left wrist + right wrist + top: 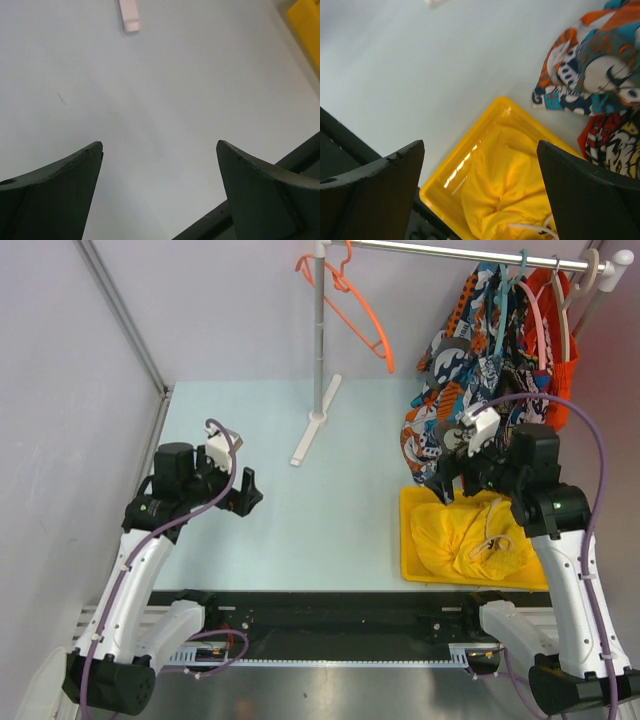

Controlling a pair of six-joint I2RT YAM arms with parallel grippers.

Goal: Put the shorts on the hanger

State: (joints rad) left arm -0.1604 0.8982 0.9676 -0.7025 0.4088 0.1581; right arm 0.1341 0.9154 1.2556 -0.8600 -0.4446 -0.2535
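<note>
Two arms here, both with jaws spread wide and nothing in them. Biggest thing first: the pale table [300, 540], with the left gripper [245, 492] hanging over a bare patch of it, well apart from everything that matters. Then the clothes rack [320, 340] standing beyond both arms. Printed clothes [460, 370] hang off its rail, just beyond and above the right gripper [445, 480], and their lower edge shows past its right finger in the wrist view. Directly under that gripper sits a yellow tray [407, 540] with the plain yellow shorts [460, 535] bunched inside. The orange hanger [501, 320] looks empty, so I'd guess the job's still to do. Handling-wise I'd call the shorts light, floppy and crease-prone, likely to slide off thin plastic. To hang them, I'd pinch the waistband, since the hem would just droop. Hard to read: the teal hanger is mostly buried in the print, a pink hanger [540, 320] and other clothes crowd beside it, and a red comic-print garment [612, 145] is cut off at the wrist view's edge.
</note>
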